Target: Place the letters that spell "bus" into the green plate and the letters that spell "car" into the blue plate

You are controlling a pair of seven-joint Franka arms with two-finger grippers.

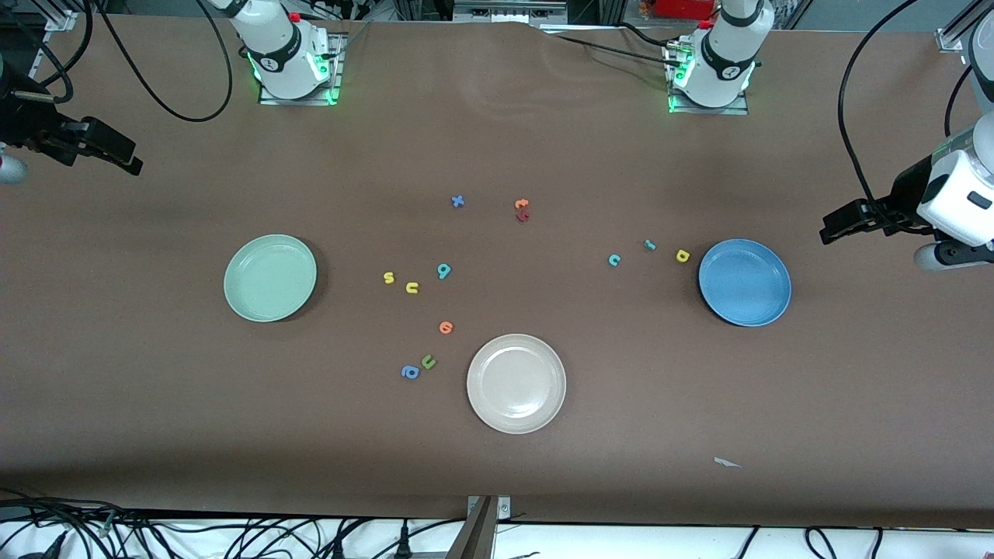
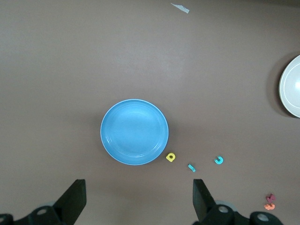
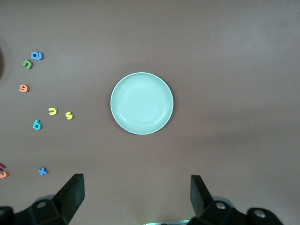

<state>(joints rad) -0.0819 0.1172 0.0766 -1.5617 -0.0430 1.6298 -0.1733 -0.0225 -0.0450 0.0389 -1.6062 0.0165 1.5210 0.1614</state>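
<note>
Risk, wrong letter: a green "u" point(image 1: 429, 361) and a blue "a" point(image 1: 410, 373) lie just beside the cream-white plate point(image 1: 481, 404), with an orange round letter point(image 1: 446, 328) between them and the "bus" group; any of these could be mistaken for a wanted letter.
Risk, grip: the letters are tiny and flat on the brown table point(image 1: 155, 388), so a pinch could slip or knock a neighbour aside.
"bus" letters: yellow "s" point(image 1: 389, 277), yellow "u" point(image 1: 412, 288) and teal looped letter point(image 1: 443, 270) lie in a short row near the green plate point(image 1: 241, 268), toward the right arm's end.
"car" letters: teal "c" point(image 1: 614, 260), thin teal "r" point(image 1: 650, 245) and yellow "a" point(image 1: 682, 255) lie in a row just beside the blue plate point(image 1: 718, 264), the "a" closest to it.
Orientation: the "r" is the only long, thin piece; its long axis looks to run diagonally across the table. Both plates are round and empty.
Left gripper point(image 2: 139, 199): fingers spread wide, holding nothing, hovering high at the left arm's end, waiting.
Right gripper point(image 3: 137, 194): fingers spread wide, empty, hovering high at the right arm's end.
</note>
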